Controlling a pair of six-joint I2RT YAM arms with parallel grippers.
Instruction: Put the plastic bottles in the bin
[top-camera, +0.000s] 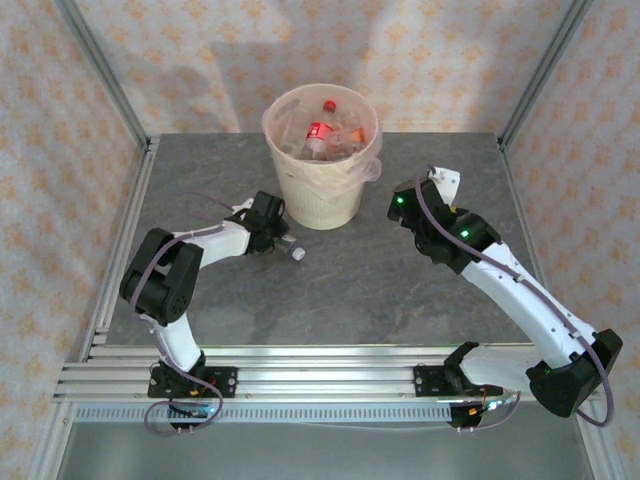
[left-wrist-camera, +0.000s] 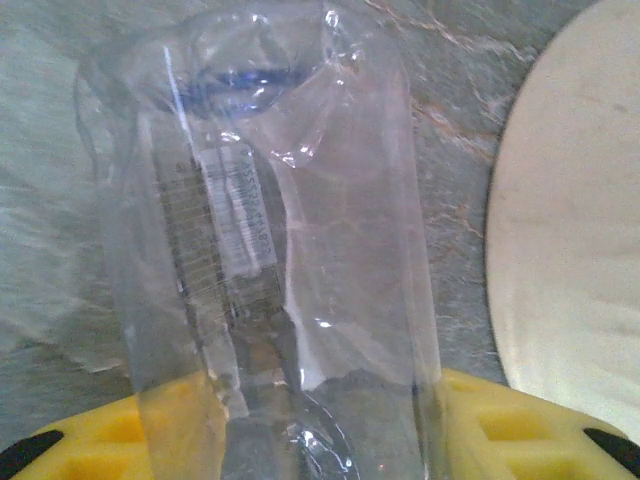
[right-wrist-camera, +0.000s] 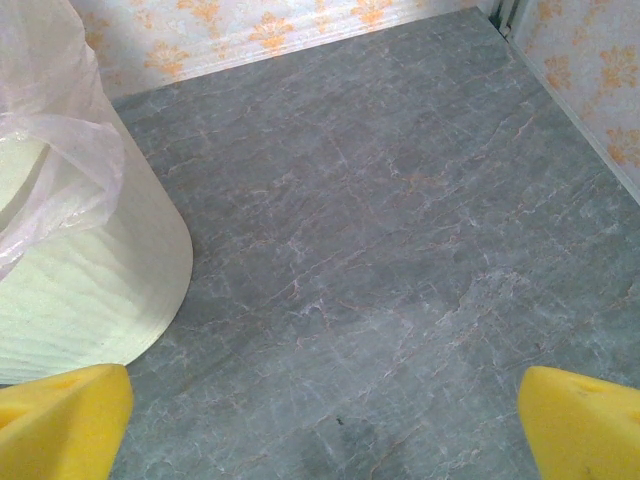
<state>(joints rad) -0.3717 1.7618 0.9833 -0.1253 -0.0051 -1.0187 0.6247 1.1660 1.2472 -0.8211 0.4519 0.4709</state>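
Note:
A clear, crumpled plastic bottle lies on the grey table just left of the bin's base, its white cap pointing toward the near side. My left gripper is shut on it, a yellow finger pressed against each side of its body. The cream bin, lined with a pinkish bag, stands at the back centre and holds several bottles, one with a red label. My right gripper hangs open over bare table to the right of the bin, with nothing between its fingers.
The bin wall is close on the right of the held bottle. Patterned walls and metal posts bound the table at the back and sides. An aluminium rail runs along the near edge.

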